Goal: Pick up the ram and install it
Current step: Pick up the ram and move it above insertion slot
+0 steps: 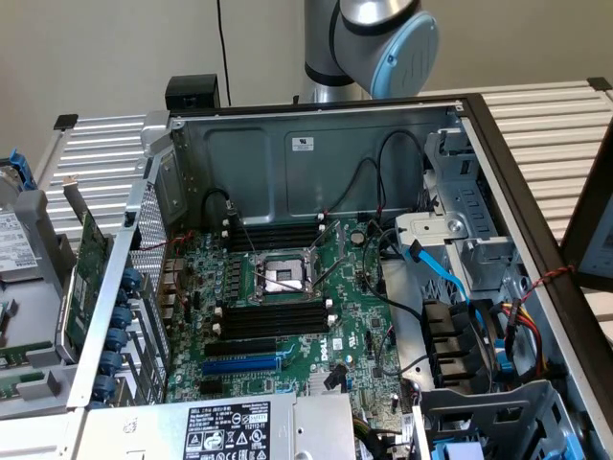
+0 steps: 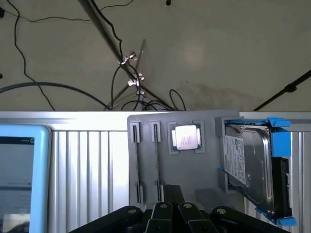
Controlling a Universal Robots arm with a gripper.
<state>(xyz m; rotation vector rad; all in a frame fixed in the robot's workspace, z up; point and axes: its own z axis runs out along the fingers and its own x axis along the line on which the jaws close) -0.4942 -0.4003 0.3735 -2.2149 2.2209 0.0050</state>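
Hanging shut and empty just short of the grey holder, the tool has yet to take anything, so the pick-up step is in hand. The ram seems to stand on edge in the holder's narrow slot beside the processor; lifting it calls for opened jaws squared to that thin edge.

A hard drive stands near what seems a processor.

We see a silver-grey arm with a black ring and pale-blue round cap, and a black, pin-jointed claw.
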